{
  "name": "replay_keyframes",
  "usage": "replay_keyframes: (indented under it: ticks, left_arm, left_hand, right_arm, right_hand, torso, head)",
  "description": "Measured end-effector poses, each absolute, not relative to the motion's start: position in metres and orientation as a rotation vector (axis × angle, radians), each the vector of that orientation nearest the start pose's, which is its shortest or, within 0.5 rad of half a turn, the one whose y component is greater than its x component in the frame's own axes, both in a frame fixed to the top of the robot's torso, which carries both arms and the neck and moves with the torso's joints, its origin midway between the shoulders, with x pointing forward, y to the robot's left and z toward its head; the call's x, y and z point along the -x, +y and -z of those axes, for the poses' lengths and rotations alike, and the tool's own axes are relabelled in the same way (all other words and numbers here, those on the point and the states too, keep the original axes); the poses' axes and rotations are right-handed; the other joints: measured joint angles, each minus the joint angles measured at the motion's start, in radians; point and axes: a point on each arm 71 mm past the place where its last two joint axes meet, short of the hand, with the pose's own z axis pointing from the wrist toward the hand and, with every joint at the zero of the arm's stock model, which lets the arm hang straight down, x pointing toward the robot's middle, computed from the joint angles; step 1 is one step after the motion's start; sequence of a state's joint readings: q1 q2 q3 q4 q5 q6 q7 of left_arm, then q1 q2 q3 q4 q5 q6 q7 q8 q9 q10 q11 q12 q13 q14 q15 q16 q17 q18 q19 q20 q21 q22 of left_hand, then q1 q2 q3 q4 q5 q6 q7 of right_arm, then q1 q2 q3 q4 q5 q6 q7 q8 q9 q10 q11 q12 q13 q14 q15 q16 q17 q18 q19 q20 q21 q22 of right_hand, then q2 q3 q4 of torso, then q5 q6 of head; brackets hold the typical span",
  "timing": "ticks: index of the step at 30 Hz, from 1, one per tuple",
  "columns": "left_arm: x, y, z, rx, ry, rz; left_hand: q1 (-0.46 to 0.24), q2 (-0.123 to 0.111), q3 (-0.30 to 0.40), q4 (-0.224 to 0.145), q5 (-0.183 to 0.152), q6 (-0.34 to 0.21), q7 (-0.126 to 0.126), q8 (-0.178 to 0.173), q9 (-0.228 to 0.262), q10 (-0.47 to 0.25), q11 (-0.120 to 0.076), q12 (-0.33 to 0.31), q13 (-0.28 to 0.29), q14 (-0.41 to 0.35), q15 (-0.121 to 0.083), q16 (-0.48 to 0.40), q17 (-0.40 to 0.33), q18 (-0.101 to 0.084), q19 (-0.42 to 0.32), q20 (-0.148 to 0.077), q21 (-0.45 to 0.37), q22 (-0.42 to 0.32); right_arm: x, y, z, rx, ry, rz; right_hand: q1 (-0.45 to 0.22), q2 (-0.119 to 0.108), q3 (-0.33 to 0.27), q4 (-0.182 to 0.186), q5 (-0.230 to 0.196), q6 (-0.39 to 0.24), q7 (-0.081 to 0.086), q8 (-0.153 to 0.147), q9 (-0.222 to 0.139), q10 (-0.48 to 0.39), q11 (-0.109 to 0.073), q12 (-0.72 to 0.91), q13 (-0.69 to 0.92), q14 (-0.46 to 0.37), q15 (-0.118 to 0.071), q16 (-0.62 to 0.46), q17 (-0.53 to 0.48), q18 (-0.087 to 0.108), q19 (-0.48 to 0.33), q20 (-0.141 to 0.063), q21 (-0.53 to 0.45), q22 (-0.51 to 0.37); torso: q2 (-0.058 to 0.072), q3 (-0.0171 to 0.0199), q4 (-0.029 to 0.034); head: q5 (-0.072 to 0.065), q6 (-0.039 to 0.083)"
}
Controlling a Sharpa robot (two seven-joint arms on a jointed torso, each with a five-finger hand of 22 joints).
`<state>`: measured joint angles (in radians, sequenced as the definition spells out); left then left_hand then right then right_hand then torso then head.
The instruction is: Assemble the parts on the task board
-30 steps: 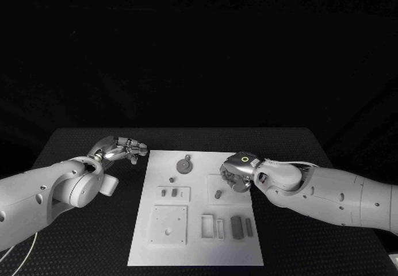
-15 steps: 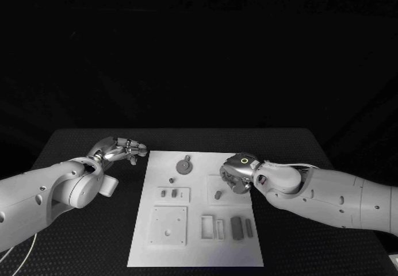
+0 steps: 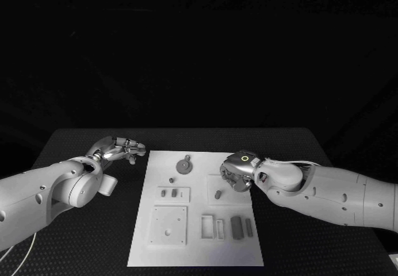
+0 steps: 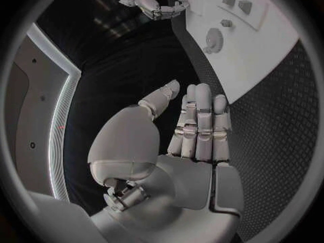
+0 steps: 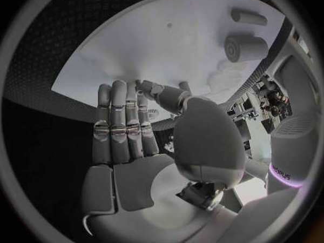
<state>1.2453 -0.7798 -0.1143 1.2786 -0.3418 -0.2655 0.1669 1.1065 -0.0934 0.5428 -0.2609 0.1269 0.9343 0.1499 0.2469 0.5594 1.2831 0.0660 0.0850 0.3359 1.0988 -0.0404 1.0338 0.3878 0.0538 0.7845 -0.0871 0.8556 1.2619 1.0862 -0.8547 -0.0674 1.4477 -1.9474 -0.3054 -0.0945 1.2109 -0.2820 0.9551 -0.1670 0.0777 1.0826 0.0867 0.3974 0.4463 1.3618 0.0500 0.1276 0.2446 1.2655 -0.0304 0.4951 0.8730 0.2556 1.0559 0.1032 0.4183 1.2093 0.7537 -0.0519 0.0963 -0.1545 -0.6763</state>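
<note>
The task board (image 3: 195, 207) lies in the middle of the black table (image 3: 315, 144), long axis running near to far. Grey parts (image 3: 241, 226) rest on it: a round disc part (image 3: 184, 167) near the far edge, small blocks in a raised frame at the left, a small peg (image 3: 218, 195) right of centre, and two bars side by side at the near right.

The right hand (image 3: 234, 177) hovers over the board's right side, just right of and beyond the small peg. The right wrist view shows its fingers (image 5: 121, 124) bent and together with the thumb tip close to them; it grasps nothing. Contact with the board cannot be determined.

The left hand (image 3: 123, 148) rests off the board, beyond its far left corner. The left wrist view shows flat, extended fingers (image 4: 200, 119), released.

The right hand is clearly the nearer to the peg, which lies toward its near-left side. The next grasp likely belongs to that hand. The peg's long axis runs roughly near to far.
</note>
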Motion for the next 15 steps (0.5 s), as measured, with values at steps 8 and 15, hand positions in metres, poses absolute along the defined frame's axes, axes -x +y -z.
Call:
replay_keyframes:
  ticks: [8, 15]
  left_arm:
    - [-0.530, 0.251, 0.206, 0.874, 1.670, 1.137]
    - [-0.531, 0.252, 0.206, 0.876, 1.667, 1.131]
  left_hand:
    - [0.000, 0.000, 0.000, 0.000, 0.000, -0.004, 0.004, 0.000, -0.001, 0.000, 0.000, 0.000, 0.001, 0.000, 0.000, 0.000, 0.001, 0.000, 0.005, 0.000, -0.004, 0.000]
    - [0.000, 0.000, 0.000, 0.000, 0.000, -0.018, 0.011, 0.000, -0.004, 0.000, 0.000, 0.000, 0.002, 0.000, 0.000, -0.004, 0.003, 0.000, 0.007, 0.000, -0.004, -0.001]
  right_arm:
    - [-0.470, -0.224, 0.234, 0.574, 1.644, -0.402]
    - [-0.470, -0.225, 0.223, 0.550, 1.670, -0.450]
  right_hand:
    - [0.000, 0.000, 0.000, 0.000, 0.012, 0.000, 0.000, -0.001, 0.001, 0.000, 0.000, 0.000, 0.000, 0.000, 0.000, 0.000, 0.007, 0.000, 0.002, -0.002, 0.004, 0.002]
    - [-0.011, 0.008, -0.005, -0.004, 0.031, 0.000, 0.000, -0.001, 0.004, 0.000, 0.000, 0.000, 0.006, 0.001, 0.001, -0.006, 0.017, -0.001, 0.003, -0.003, 0.004, 0.003]
  torso:
    - [0.000, -0.0001, -0.0002]
    - [0.000, -0.0008, -0.0008]
  head:
    - [0.000, 0.001]
    - [0.001, 0.000]
